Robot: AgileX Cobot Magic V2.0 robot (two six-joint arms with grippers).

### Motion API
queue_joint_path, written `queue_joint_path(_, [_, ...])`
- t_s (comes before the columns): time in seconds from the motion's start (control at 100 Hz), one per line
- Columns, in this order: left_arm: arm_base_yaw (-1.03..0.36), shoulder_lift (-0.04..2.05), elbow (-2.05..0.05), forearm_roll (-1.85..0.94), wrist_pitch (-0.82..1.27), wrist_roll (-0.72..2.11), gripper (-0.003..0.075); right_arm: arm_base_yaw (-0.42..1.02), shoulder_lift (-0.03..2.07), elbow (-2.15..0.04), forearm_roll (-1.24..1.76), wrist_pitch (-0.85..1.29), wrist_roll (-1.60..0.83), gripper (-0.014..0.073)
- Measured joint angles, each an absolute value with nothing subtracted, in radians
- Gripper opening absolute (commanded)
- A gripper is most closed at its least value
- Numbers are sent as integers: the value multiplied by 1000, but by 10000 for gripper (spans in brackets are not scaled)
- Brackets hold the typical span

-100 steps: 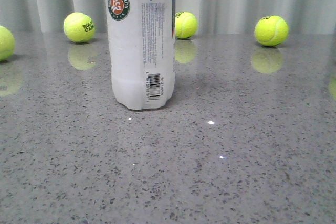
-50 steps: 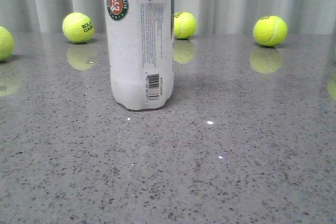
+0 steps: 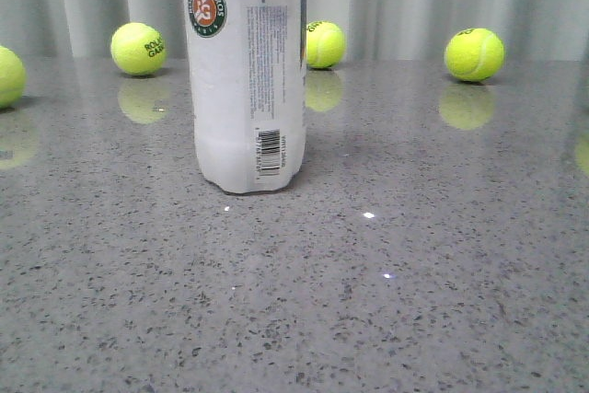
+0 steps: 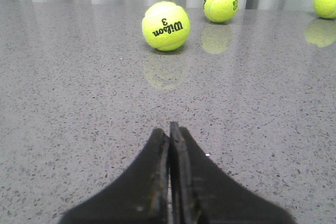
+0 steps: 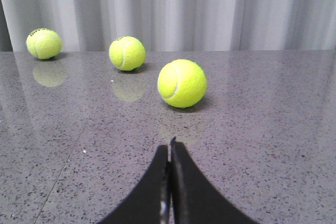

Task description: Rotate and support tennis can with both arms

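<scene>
— Both of mine, left gripper (image 4: pixel 169 129) and right gripper (image 5: pixel 169 145), are pressed together, pinching nothing, low over the table (image 3: pixel 414 301).

— And the tennis can (image 3: pixel 246 71)?

— Upright on its base, left of centre in the front view, balls behind it. Neither gripper touches it. Could be before any turn, or after one with the can set back; I can't say which.

Low tabletop (image 3: pixel 414 301) views (perhaps overlapping)

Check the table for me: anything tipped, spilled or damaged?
Nothing stands out. The tennis can stands upright on the table, undamaged, with loose tennis balls scattered behind it. Both grippers, left and right, are shut and empty.
</scene>
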State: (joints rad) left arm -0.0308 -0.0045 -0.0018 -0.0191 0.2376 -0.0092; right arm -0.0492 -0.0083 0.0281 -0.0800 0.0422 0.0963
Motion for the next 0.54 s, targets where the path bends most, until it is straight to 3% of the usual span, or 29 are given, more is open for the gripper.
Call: queue_joint_path(0.54, [-31, -5, -2, -19, 238, -9, -21, -49, -8, 28, -45, 44, 58, -57])
